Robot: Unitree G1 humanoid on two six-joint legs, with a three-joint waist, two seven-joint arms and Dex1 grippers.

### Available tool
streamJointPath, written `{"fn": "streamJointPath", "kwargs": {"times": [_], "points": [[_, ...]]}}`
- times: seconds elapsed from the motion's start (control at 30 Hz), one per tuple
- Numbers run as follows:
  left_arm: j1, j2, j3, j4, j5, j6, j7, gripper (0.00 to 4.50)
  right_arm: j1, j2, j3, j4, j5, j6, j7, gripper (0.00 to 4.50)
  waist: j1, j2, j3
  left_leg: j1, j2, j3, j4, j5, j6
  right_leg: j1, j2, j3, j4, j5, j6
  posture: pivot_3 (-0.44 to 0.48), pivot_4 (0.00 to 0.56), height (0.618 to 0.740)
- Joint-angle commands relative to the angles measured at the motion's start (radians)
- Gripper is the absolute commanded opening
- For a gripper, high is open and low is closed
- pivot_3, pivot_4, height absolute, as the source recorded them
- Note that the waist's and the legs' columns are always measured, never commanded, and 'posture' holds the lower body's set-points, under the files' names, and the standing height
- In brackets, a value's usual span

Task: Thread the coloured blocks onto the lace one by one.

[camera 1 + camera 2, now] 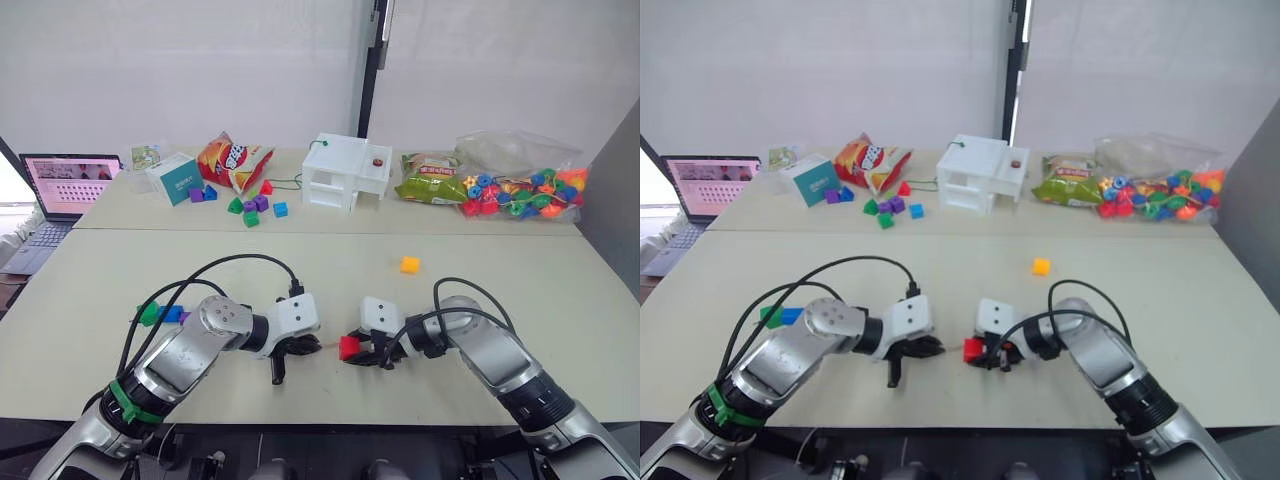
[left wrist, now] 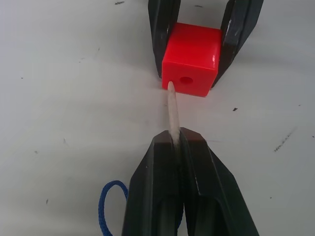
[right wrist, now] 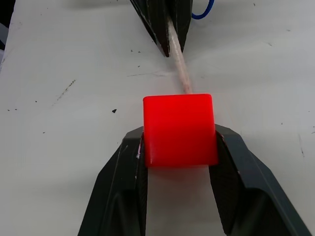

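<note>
My right gripper point(image 3: 179, 147) is shut on a red block point(image 3: 179, 130) near the table's front edge, its hole point(image 2: 186, 79) facing my left gripper. My left gripper point(image 2: 176, 137) is shut on the lace's stiff pale tip point(image 2: 172, 105), which touches the block's face just beside the hole. A loop of dark-blue lace point(image 2: 106, 206) trails behind the left fingers. A yellow block point(image 1: 410, 265) lies farther back on the right. Green point(image 1: 150, 314) and blue point(image 1: 172, 314) blocks lie by my left arm.
At the back stand a white box point(image 1: 345, 172), a snack bag point(image 1: 232, 160), a teal box point(image 1: 178, 179), small coloured pieces point(image 1: 255, 205), a green packet point(image 1: 430, 185) and a clear bag of beads point(image 1: 525, 190). A laptop point(image 1: 62, 190) sits far left.
</note>
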Motion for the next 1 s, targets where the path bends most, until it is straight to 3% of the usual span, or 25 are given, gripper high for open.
{"fn": "streamJointPath", "kwargs": {"times": [0.03,1.0], "points": [[-0.024,-0.004,-0.015,-0.033,-0.005,0.017,-0.019,0.0,-0.008,0.011,-0.003,-0.028,0.002,0.01,-0.009,1.18,0.0,0.0,0.0,0.0,0.0,0.0,0.0,0.0,0.0,0.0,0.0,0.0,0.0,0.0,0.0,0.0,0.15,0.74],[-0.107,-0.13,-0.064,0.053,0.005,-0.05,-0.069,0.0,0.024,0.002,-0.005,-0.099,0.012,0.07,-0.032,1.18,0.011,0.0,0.0,0.0,-0.001,0.0,0.001,0.0,0.0,0.002,0.0,-0.001,0.0,0.0,0.0,0.0,0.15,0.74]]}}
